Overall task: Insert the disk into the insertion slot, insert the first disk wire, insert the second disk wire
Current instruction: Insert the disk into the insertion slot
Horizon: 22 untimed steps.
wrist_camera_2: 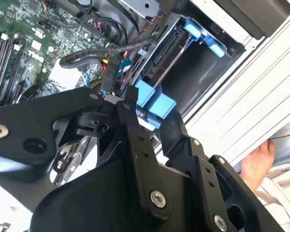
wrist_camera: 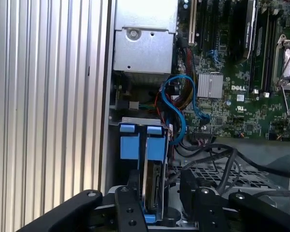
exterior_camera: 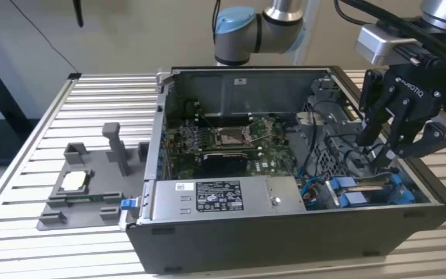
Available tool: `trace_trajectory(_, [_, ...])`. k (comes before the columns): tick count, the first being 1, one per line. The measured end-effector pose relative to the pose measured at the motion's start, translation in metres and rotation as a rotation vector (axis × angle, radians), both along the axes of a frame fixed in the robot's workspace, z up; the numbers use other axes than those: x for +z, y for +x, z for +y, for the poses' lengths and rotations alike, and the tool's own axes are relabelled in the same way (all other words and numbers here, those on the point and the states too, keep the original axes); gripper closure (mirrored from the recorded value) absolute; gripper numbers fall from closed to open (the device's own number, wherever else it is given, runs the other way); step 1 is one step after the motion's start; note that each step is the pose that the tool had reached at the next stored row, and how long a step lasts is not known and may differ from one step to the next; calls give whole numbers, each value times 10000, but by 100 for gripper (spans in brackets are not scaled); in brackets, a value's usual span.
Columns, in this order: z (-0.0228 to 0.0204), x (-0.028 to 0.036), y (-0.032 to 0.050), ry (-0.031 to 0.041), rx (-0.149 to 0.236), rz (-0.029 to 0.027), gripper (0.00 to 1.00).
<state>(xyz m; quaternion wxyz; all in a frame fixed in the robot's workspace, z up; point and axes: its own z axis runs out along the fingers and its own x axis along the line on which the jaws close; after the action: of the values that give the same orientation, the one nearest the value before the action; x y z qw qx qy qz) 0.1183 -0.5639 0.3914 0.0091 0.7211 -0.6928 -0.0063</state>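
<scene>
Disk (wrist_camera: 153, 186) is sitting edgewise right under the pincer (wrist_camera: 160, 181), long axis running into the insertion slot (wrist_camera: 217, 174). Whether the pincer is gripping is unclear.

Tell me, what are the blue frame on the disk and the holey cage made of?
The blue frame looks like smooth, bright moulded plastic. The cage looks like dull grey sheet metal, going by its rows of punched holes.

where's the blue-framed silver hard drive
The hard drive sits at the exterior view's right, inside the dark computer case, beside the grey power supply box, below the pincer.
</scene>
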Motion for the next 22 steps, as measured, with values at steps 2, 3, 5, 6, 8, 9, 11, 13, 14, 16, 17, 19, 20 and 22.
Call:
trace_trajectory(2, [1, 28, 0, 0, -13, 0, 53])
trace_trajectory(3, [2, 39, 0, 0, -21, 0, 53])
trace_trajectory(5, [4, 56, 0, 0, -63, 0, 53])
trace_trajectory(6, [5, 62, 0, 1, -101, 0, 53])
trace_trajectory(8, [8, 66, 0, 1, -193, 0, 53])
trace_trajectory(9, [12, 67, 0, 0, -234, 0, 53])
trace_trajectory(11, [18, 71, 0, -2, -263, 0, 53])
trace_trajectory(13, [29, 92, 0, -2, -287, -3, 53])
trace_trajectory(14, [38, 97, 0, 3, -316, -6, 53])
trace_trajectory(16, [68, 110, 0, 0, -343, -23, 53])
trace_trajectory(17, [80, 114, 0, 0, -363, -35, 53])
trace_trajectory(19, [102, 123, 0, 0, -394, -55, 53])
trace_trajectory(20, [105, 131, 0, -3, -405, -60, 53])
trace_trajectory(22, [109, 138, 0, 0, -405, -62, 53])
